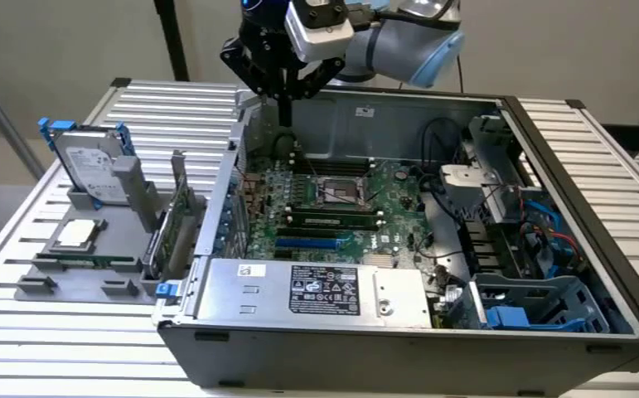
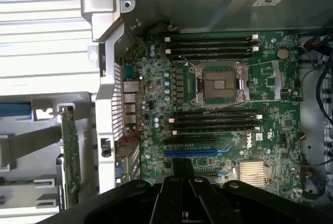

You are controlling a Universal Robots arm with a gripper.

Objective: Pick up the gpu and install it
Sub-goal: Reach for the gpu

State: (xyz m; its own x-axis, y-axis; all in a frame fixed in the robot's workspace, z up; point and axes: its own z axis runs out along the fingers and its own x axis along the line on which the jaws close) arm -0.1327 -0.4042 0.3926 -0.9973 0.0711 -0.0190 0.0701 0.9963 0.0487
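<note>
The gpu [image 1: 173, 228] stands on edge in a grey holder [image 1: 70, 286] on the exterior view's left, just outside the open computer case [image 1: 408, 332]. Its green board faces out and its silver bracket points up. In the wrist view the gpu [image 2: 70, 156] appears as a thin green strip beside the case's rear wall. My gripper [image 1: 285, 114] hangs over the far left corner of the case, above the motherboard [image 1: 391, 195], well away from the gpu. Its fingers are shut with nothing between them. The wrist view has the gripper [image 2: 180, 171] at its bottom edge.
A silver hard drive with blue rails [image 1: 89, 162], a processor [image 1: 79, 234] and a memory stick [image 1: 87, 261] also sit in the holder. The power supply [image 1: 308, 286] fills the case's near side, with cables and a drive cage [image 1: 530, 298] on the exterior view's right. All rests on a slatted table [image 1: 31, 332].
</note>
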